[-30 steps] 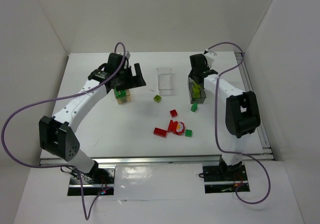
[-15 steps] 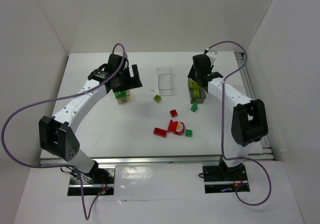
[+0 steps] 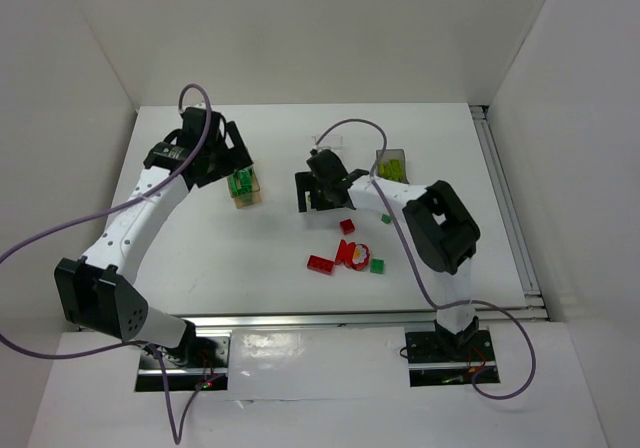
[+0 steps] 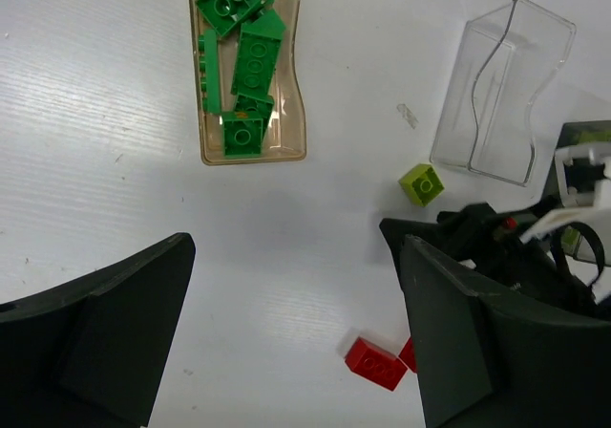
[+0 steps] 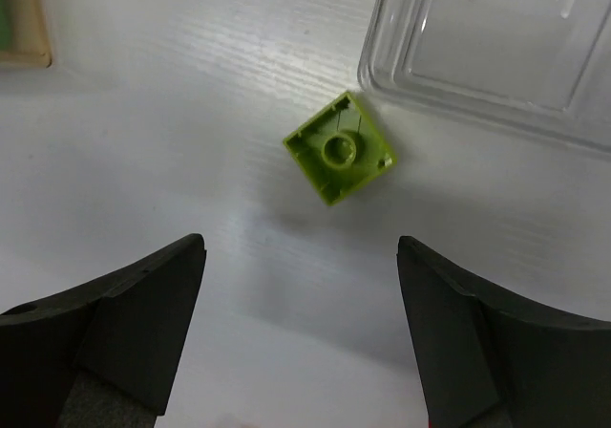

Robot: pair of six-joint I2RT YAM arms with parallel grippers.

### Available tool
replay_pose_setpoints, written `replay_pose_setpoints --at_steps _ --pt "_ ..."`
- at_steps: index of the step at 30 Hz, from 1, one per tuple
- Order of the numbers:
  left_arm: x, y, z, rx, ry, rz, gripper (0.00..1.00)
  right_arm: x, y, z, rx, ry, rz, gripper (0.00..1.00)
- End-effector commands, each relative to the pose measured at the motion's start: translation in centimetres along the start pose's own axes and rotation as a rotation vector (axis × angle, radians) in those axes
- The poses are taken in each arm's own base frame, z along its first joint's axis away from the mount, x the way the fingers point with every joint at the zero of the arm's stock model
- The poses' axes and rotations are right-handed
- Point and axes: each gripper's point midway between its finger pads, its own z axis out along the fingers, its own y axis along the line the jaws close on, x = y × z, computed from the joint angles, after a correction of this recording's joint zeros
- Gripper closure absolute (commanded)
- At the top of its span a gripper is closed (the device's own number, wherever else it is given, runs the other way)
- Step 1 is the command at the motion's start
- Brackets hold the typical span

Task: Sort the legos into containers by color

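Fingers of left gripper (image 3: 232, 156) and right gripper (image 3: 318, 196), seen from above, spread wide, empty. Left wrist: dark green legos (image 4: 250, 60) lie in the orange-tan bin (image 4: 298, 113) at 12 o'clock. Right wrist: a yellow-green brick (image 5: 340, 160) lies upturned at 12 o'clock, beside the clear bin (image 5: 487, 36).

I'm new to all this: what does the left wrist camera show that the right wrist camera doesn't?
Only the left wrist view: dark green studded bricks lying inside the translucent orange-tan plastic bin, and red bricks near the bottom edge.
Only the right wrist view: the small yellow-green brick close up, hollow underside facing up, ahead of the open right pincer.
Both: that yellow-green brick lying beside the empty clear plastic bin. The right view catches only a corner of the orange-tan bin.
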Motion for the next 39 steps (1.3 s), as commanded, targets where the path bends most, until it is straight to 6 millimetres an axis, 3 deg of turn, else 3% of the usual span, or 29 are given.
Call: replay_pose_setpoints --at_steps 1,7,12,19,20,22,24,25,27,28,29,31,32,34,35,39 --pt "-0.4 0.3 -0.6 0.002 -0.023 -0.019 0.03 -2.8 1.0 0.8 0.003 -0.040 0.048 0.11" --pt "-0.4 0.7 -0.7 0.003 -0.021 0.003 0.03 -3.0 0.4 3.5 0.116 -0.031 0.047 0.11" --pt "-0.5 0.9 -0.7 0.004 -0.018 -0.003 0.04 -2.7 0.8 5.2 0.158 -0.025 0.036 0.20" --pt "-0.6 1.0 -0.6 0.006 -0.016 -0.009 0.04 -2.0 1.5 5.0 0.204 -0.031 -0.003 0.37" --pt "-0.6 1.0 -0.6 0.006 -0.016 -0.009 0.04 -2.6 1.6 4.5 0.208 -0.048 0.000 0.47" --pt "-0.5 0.9 -0.7 0.014 -0.011 0.000 0.04 -1.8 1.5 4.0 0.220 -0.037 -0.013 0.58" --pt "-0.7 0.8 -0.6 0.014 -0.012 0.000 0.04 -2.8 1.5 2.6 0.223 -0.068 -0.008 0.71" --pt "-0.7 0.8 -0.6 0.014 -0.012 0.000 0.04 -2.7 1.1 2.1 0.232 -0.070 -0.009 0.75" --pt "-1.0 0.6 -0.7 0.020 -0.019 -0.001 0.04 -4.5 1.3 -0.3 0.230 -0.134 0.005 0.78" --pt "-1.0 0.6 -0.7 0.020 -0.019 -0.001 0.04 -4.2 0.6 -1.1 0.248 -0.138 0.004 0.79" --pt "-1.2 0.9 -0.7 0.014 -0.022 -0.008 0.04 -5.7 0.9 -3.0 0.234 -0.190 0.010 0.79" --pt "-1.2 0.9 -0.7 0.014 -0.022 -0.008 0.04 -6.3 -1.7 -4.5 0.288 -0.216 0.037 0.79" --pt "-1.4 0.7 -0.7 0.019 -0.030 -0.009 0.04 -8.3 -3.3 -6.4 0.302 -0.270 0.079 0.79" --pt "-1.0 0.8 -0.5 0.021 -0.017 -0.008 0.04 -8.5 -6.2 -7.7 0.354 -0.298 0.115 0.79" --pt "-1.0 0.8 -0.5 0.021 -0.017 0.001 0.04 -9.9 -8.1 -9.3 0.369 -0.340 0.159 0.79" --pt "-1.1 1.2 -0.1 0.009 -0.013 -0.005 0.04 -10.7 -13.6 -10.3 0.449 -0.367 0.232 0.78"
